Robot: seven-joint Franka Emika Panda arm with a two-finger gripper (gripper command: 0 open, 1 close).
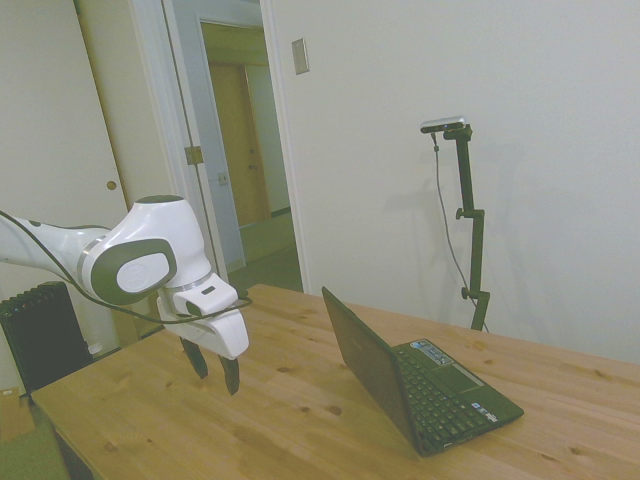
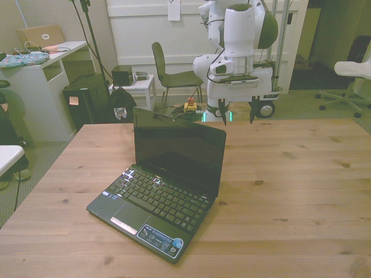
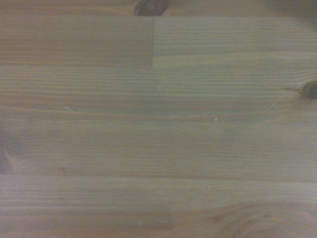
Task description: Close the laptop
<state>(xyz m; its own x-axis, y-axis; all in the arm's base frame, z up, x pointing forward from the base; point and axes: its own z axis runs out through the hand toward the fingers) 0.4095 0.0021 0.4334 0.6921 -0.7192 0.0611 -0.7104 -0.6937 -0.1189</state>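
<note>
Laptop (image 2: 159,191) sits open on the wooden table (image 2: 301,191), black netbook, lid upright, screen dark, at about 7 o'clock from the gripper (image 2: 238,116) in the front view. Gripper hangs above the table, well apart from the lid, fingers spread, holding nothing. Wrist view shows only bare wood grain.

Laptop on the table, gripper behind it

The laptop (image 2: 159,188) stands open on the table (image 2: 301,197), toward the front view's left; the gripper (image 2: 238,113) hangs above the table behind its lid, apart.
</note>
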